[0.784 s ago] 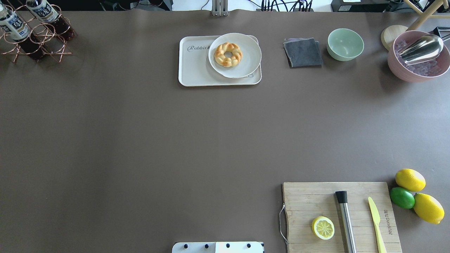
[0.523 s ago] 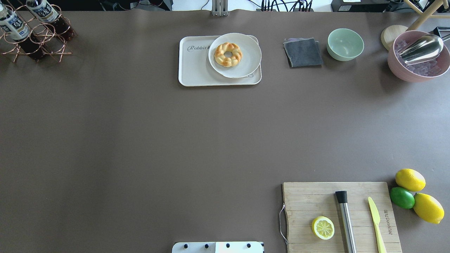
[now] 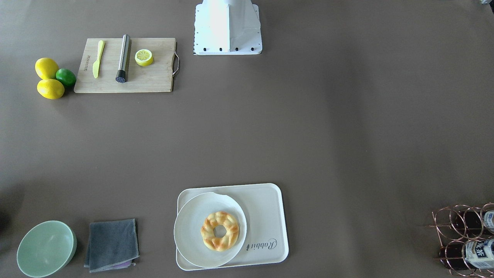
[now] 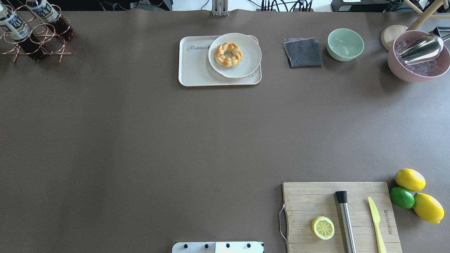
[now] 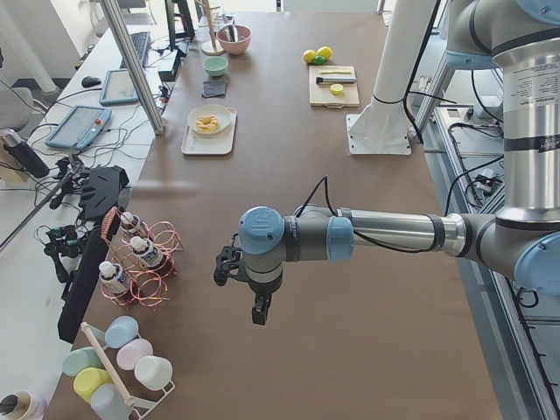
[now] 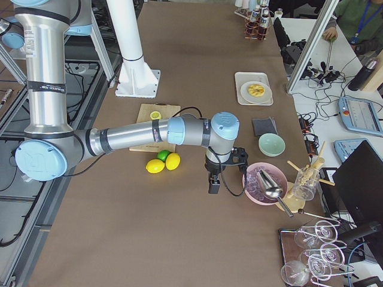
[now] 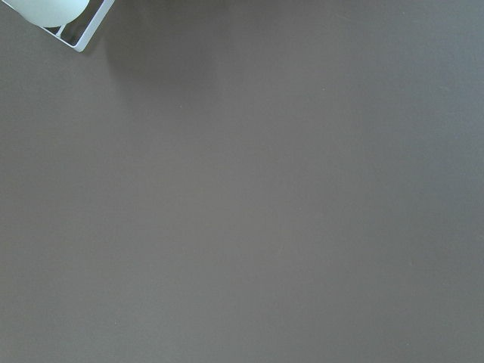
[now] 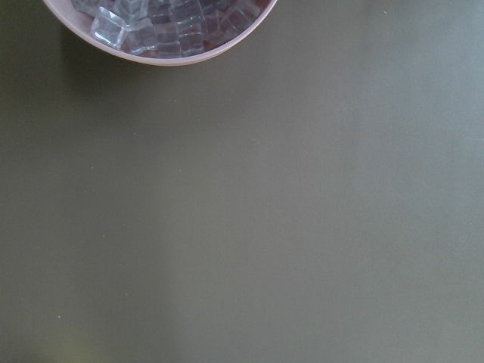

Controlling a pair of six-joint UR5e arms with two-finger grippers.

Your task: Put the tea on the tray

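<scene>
Tea (image 4: 14,25) unmoved in rack (image 4: 43,36); tray (image 4: 195,68) unchanged.

— What lay on the wooden cutting board (image 4: 306,200) at the lower right of the overhead view?

— A lemon half (image 4: 323,227) (cut face up), a steel muddler (image 4: 345,219) with a black end, and a yellow knife (image 4: 376,221), side by side. Just right of the board, two lemons (image 4: 410,179) touched a lime (image 4: 402,197).

— And along the top edge?

— At upper middle, a round white plate (image 4: 252,52) bore a braided doughnut (image 4: 227,54). To its right came a folded grey cloth (image 4: 303,52), then a green bowl (image 4: 345,44), and in the upper right corner a pink bowl (image 4: 399,68) of ice cubes (image 8: 151,23) with a metal scoop (image 4: 422,48) resting in it.
</scene>
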